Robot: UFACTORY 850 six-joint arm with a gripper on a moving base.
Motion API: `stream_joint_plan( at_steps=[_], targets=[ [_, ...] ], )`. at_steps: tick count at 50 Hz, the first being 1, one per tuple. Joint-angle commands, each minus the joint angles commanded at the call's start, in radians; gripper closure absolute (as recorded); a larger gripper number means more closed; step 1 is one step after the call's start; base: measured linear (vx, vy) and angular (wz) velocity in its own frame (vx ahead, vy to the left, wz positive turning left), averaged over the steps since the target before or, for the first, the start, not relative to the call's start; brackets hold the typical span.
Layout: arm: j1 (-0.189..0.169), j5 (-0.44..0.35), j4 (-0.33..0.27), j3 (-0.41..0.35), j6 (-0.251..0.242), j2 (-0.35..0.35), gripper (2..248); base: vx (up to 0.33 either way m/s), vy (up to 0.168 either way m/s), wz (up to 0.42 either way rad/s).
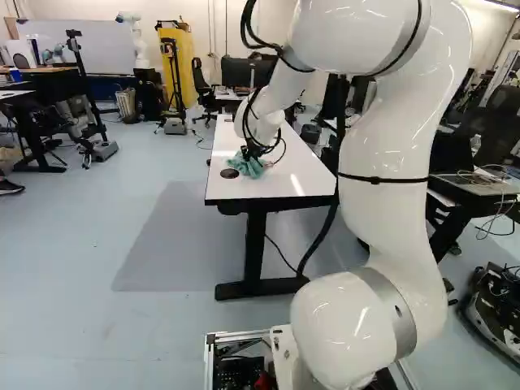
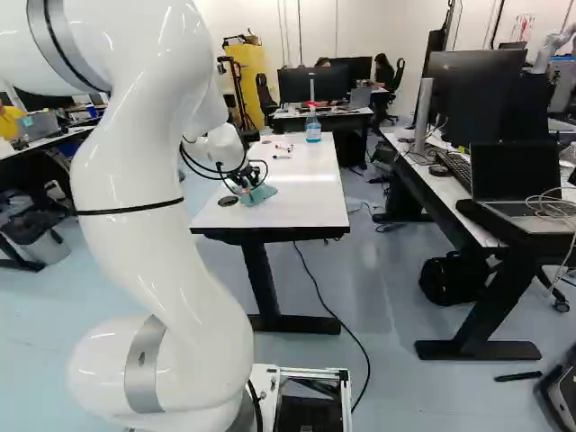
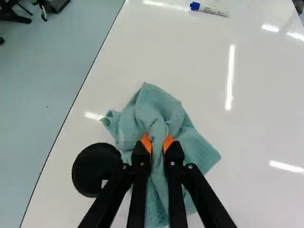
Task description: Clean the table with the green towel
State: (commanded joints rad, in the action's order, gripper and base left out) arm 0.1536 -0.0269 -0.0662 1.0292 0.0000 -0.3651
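Green towel (image 3: pixel 159 109), count 1: bunched on white table (image 3: pixel 263 109), at end nearest the base, right by 1 round black grommet (image 3: pixel 96 169). Gripper (image 2: pixel 241 184): narrow, pinching a towel fold, orange pad on each side. Blue-capped marker (image 3: pixel 209 9), 1 in wrist view, ahead of towel, print on barrel. Bottle (image 2: pixel 313 128), 1, labelled, far end of table.
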Motion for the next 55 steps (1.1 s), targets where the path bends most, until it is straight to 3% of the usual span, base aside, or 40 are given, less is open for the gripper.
stream_joint_plan(
  at_steps=[21, 55],
  targets=[
    [-0.014, 0.000, 0.000, -0.108, 0.000, 0.088, 204, 0.000, 0.000, 0.000],
    [-0.119, 0.000, 0.000, -0.145, 0.000, 0.118, 204, 0.000, 0.000, 0.000]
  ],
)
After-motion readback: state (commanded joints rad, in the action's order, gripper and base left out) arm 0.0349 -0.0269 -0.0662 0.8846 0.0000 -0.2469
